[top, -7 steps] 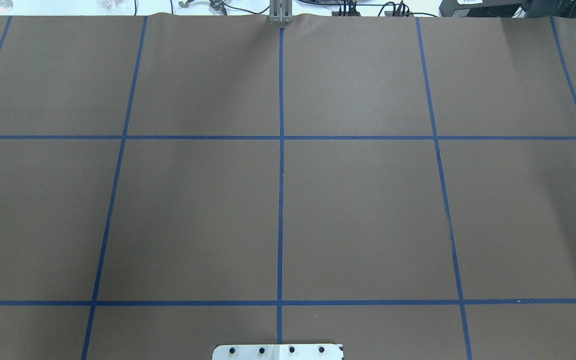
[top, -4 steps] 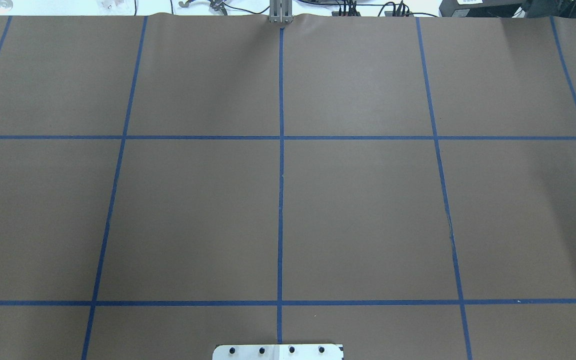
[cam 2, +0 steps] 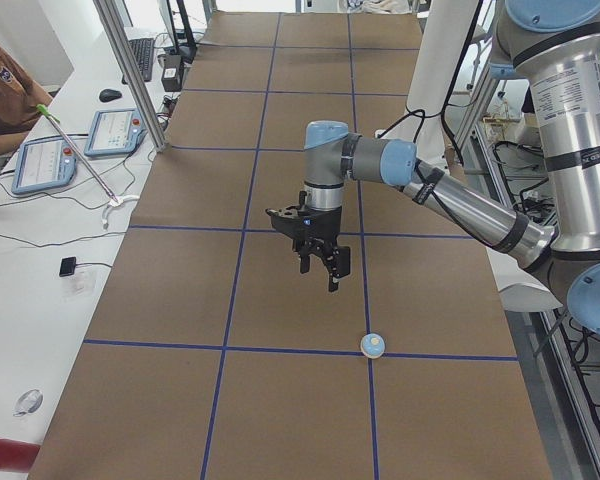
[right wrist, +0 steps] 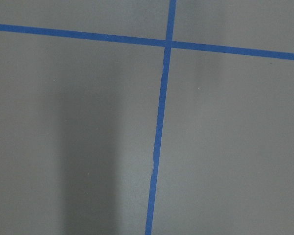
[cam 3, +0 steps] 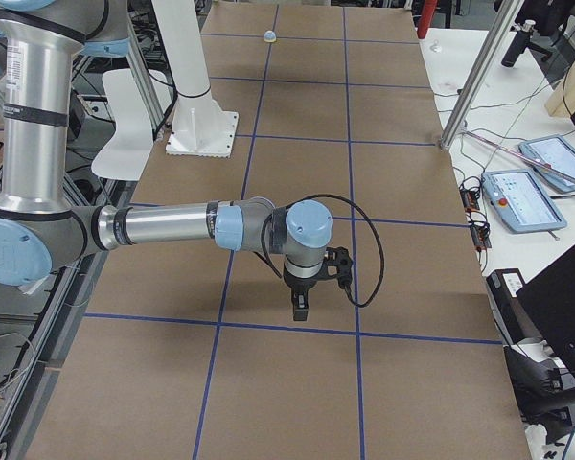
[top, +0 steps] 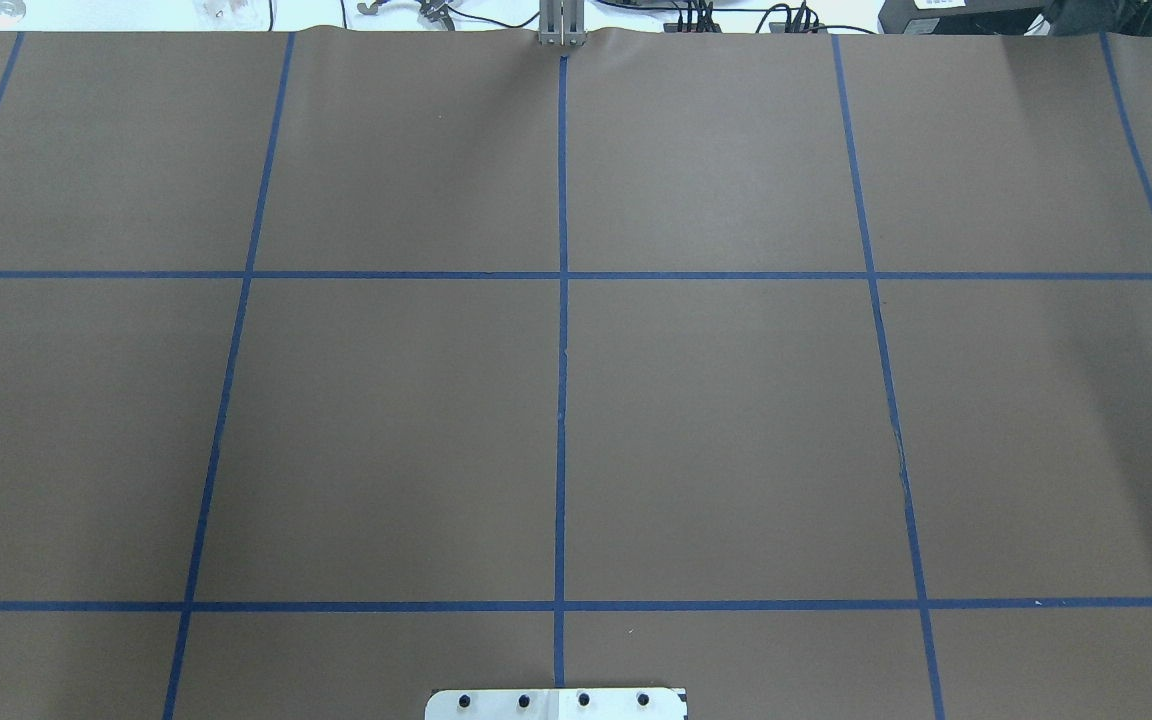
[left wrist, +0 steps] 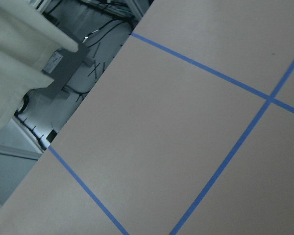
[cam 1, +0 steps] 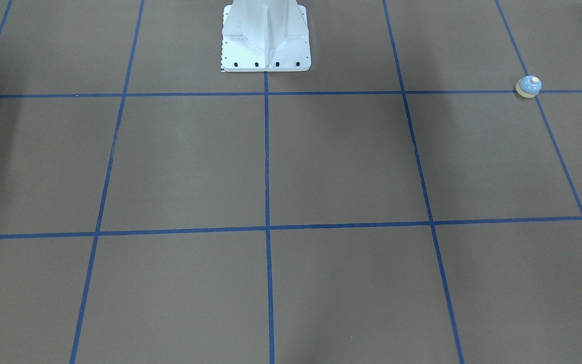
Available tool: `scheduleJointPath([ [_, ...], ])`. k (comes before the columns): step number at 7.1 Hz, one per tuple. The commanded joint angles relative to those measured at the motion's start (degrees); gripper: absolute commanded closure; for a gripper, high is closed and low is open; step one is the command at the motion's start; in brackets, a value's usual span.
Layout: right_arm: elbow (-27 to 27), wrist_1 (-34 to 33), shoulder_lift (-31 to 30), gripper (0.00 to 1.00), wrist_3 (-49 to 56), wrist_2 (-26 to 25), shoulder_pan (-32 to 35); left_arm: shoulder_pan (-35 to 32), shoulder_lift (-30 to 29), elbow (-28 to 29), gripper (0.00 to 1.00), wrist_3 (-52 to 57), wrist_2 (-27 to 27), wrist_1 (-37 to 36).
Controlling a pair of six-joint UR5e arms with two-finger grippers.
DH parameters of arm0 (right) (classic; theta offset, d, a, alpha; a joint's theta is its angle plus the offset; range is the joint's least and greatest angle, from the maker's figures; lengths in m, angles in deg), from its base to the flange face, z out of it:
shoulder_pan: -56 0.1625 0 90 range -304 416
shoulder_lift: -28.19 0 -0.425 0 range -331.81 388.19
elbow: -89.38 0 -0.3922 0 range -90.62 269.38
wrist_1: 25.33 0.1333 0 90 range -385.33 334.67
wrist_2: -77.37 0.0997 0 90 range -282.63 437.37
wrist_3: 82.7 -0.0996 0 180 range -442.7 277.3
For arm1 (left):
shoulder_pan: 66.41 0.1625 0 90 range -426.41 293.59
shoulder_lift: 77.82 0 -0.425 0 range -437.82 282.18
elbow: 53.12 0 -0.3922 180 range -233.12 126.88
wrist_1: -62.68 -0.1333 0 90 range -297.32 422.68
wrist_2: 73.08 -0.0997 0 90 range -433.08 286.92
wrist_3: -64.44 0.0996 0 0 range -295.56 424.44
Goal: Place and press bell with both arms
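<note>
**Bell not yet grasped; the left arm is the nearer one**

We find the bell (cam 1: 528,86) standing upright on the brown table (top: 736,400), at the end on the robot's left side. It sits on a crossing of the blue tape lines (cam 1: 265,151). Nothing touches it, and it does not appear in the overhead view.

The left gripper (cam 2: 320,268) hangs above the table, near the bell but not over it, with its fingers pointing down. The right gripper (cam 3: 301,307) hangs low over the table at the opposite end, well apart from the bell. Both grippers appear only in the side views, and the wrist cameras show only paper and tape; the left jaws are parted, but we cannot tell whether the right jaws are parted or closed. Neither of them holds anything.

We judge that the task is at its first step, the approach before the pickup. The next move seems to belong to the left arm (cam 2: 460,200): bring the gripper over the dome, keep the jaws parted, descend, and close on it. After this the bell should be carried toward the middle, in front of the white pedestal (cam 1: 265,35), where the right arm (cam 3: 172,227) can also reach the button.
</note>
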State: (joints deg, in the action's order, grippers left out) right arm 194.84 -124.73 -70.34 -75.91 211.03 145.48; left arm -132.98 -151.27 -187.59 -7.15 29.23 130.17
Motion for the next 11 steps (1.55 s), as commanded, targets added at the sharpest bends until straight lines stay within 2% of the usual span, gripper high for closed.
scheduleJointPath([
  [1, 0.4, 0.0, 0.0, 0.0, 0.1, -0.1, 0.0, 18.7, 2.2, 0.1, 0.0, -33.6, -3.2, -0.3],
  [3, 1.4, 0.0, 0.1, 0.0, 0.2, -0.2, 0.0, 34.3, 5.0, 0.4, 0.0, -59.3, -3.9, -0.3],
  [5, 1.6, 0.0, 0.1, 0.0, 0.2, -0.2, 0.0, 47.1, 8.0, 2.4, 0.0, -76.3, -7.5, 0.2],
  [8, 1.6, 0.0, 0.1, 0.0, 0.2, -0.2, 0.0, 52.8, 8.0, 10.8, 0.0, -88.3, -11.3, 2.7],
  [9, 2.0, 0.0, 0.2, 0.0, 0.2, -0.2, 0.0, 52.9, 8.1, 13.9, 0.0, -89.2, -14.0, 6.2],
  [11, 1.9, 0.0, 0.3, 0.0, 0.2, -0.5, 0.1, 53.0, 8.0, 16.8, 0.0, -89.3, -15.1, 8.6],
])
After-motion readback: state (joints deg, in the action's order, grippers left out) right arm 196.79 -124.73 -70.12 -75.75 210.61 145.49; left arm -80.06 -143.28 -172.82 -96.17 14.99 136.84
